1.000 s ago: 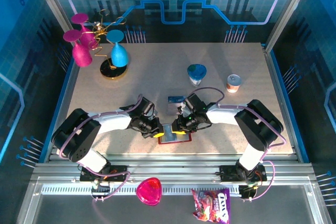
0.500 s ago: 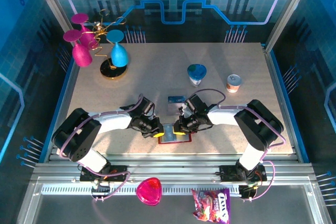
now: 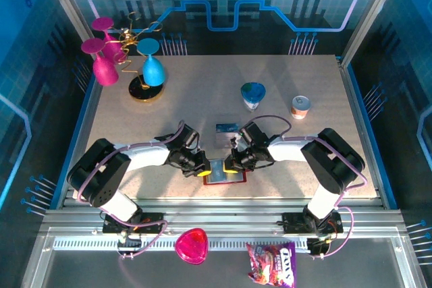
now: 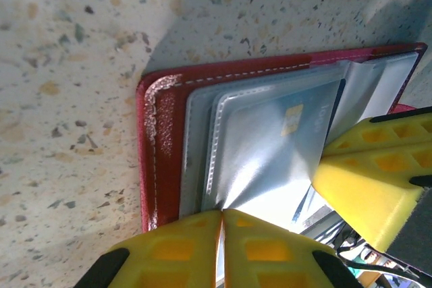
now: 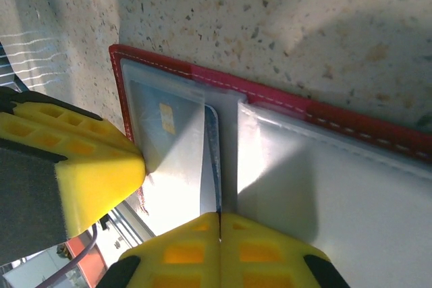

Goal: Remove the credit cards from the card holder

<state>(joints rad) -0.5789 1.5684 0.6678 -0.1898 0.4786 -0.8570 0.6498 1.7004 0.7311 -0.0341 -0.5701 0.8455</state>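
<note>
Left hand [image 4: 221, 224] clenched on a clear pocket leaf of the card holder [image 4: 162, 133], which lies open between both hands, right hand [image 5: 219, 224] clenched at a dark-edged leaf, blue card [image 3: 226, 128] just beyond them, open surface [image 3: 202, 99] farther beyond.

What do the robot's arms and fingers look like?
The left arm and right arm each have white tubular links between bulky black joints, with a thin lilac cable looping along them. The fingers are bright yellow blocks with a grid of square recesses, set on black mounts.
</note>
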